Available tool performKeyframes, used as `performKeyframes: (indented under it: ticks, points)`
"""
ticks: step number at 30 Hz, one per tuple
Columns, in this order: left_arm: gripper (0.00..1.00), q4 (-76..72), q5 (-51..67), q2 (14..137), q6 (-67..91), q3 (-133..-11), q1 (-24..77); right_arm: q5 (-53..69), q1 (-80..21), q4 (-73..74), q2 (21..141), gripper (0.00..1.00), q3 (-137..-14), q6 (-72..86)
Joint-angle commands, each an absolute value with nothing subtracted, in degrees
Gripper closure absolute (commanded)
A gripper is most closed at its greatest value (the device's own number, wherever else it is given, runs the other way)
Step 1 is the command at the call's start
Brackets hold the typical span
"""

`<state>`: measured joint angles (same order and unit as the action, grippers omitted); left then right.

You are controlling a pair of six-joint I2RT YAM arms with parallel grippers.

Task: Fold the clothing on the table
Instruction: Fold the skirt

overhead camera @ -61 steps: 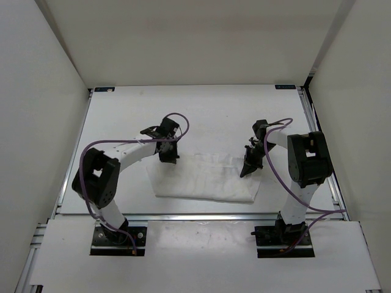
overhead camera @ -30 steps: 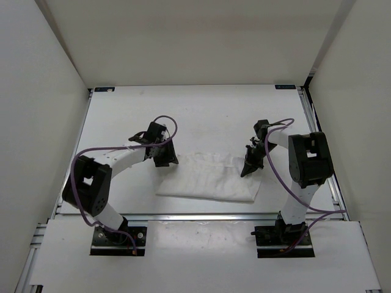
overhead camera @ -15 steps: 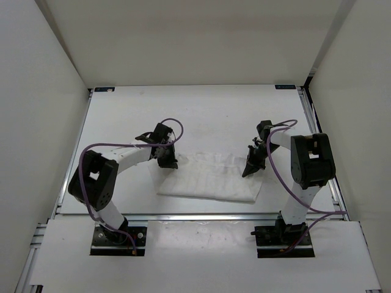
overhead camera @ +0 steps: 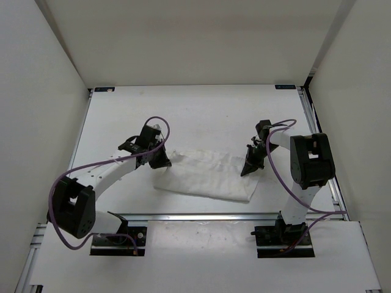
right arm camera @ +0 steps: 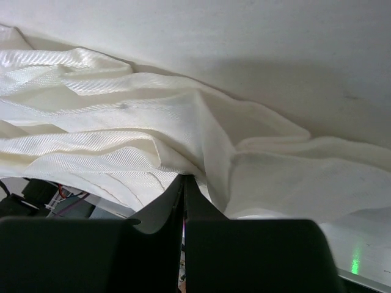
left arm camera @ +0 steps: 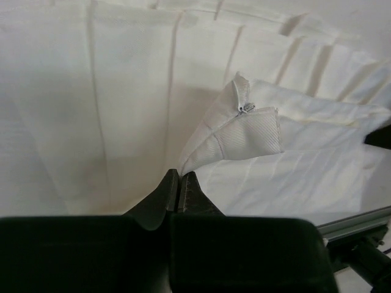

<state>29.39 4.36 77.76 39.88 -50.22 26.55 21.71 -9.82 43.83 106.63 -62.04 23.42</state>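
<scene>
Clothing (overhead camera: 204,177) lies as a wide white band across the lower middle of the top view. It rests on the bench (overhead camera: 201,110) and slants from left of centre down toward the right. Its near edge is close to the aluminium rail (overhead camera: 201,215) along the bottom of the bench. The left claw (overhead camera: 161,161) sits at the band's upper left corner, and the right claw (overhead camera: 247,169) at its upper right edge. Both point down into the fabric. The left arm reaches in a long arc from the lower left of the frame, while the right arm stands folded up at the right side.

From the left wrist, the left claw (left arm camera: 179,183) shows at lower centre. Its two dark fingers are pressed together, with a raised ridge of the clothing (left arm camera: 110,91) gripped between the tips. The fabric fills nearly the whole frame and carries faint lines running top to bottom. A folded corner (left arm camera: 247,131) lies right of centre.

From the right wrist, the right claw (right arm camera: 184,186) sits at lower centre, closed tight on a fold of the clothing (right arm camera: 134,116). The cloth bunches in soft creases across the left and middle of the frame. Bare bench (right arm camera: 275,43) fills the top, and a small green light (right arm camera: 354,267) glows in the lower right corner.
</scene>
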Motion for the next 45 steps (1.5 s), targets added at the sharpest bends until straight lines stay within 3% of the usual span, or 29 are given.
performKeyframes:
  ticks: [1,10,12,13,15,18,22,31,39,41,45]
  points:
    - [1.00,32.1,-2.5,78.3,39.8,-47.4,25.9,15.6,-9.2,43.2,108.1,1.00,-62.8,22.1]
    - [1.00,34.7,-8.4,83.6,38.4,-46.8,27.3,15.8,-9.5,42.6,106.5,1.00,-61.3,21.9]
    - [0.95,35.0,-8.9,84.5,38.8,-46.9,27.9,16.3,-9.3,42.1,105.6,0.97,-61.5,21.4]
    - [0.82,35.0,-9.7,85.0,38.9,-47.0,27.9,16.2,-9.7,42.2,104.7,0.92,-61.6,21.4]
    - [0.69,34.8,-9.7,84.5,39.0,-47.3,28.1,16.4,-9.3,41.4,102.6,0.82,-61.8,21.0]
    - [0.61,34.6,-9.9,83.1,38.8,-48.8,27.2,17.7,-9.1,40.8,98.4,0.61,-62.1,20.5]
    - [0.61,35.7,-10.1,82.7,38.0,-50.4,26.8,17.7,-7.7,41.1,93.8,0.47,-61.2,20.3]
    - [0.60,35.2,-8.2,81.3,39.0,-49.0,27.5,20.2,-7.0,38.4,89.7,0.36,-50.4,23.7]
    - [0.61,37.0,-8.3,81.0,37.4,-48.6,27.3,28.4,-7.4,27.6,89.7,0.36,-41.0,29.0]
    - [0.60,37.5,-8.8,81.2,36.8,-48.5,27.2,32.0,-6.9,23.7,90.0,0.26,-39.3,30.2]
    - [0.60,38.0,-8.5,81.3,36.0,-48.1,26.9,32.3,-9.2,20.2,91.8,0.26,-39.8,30.9]
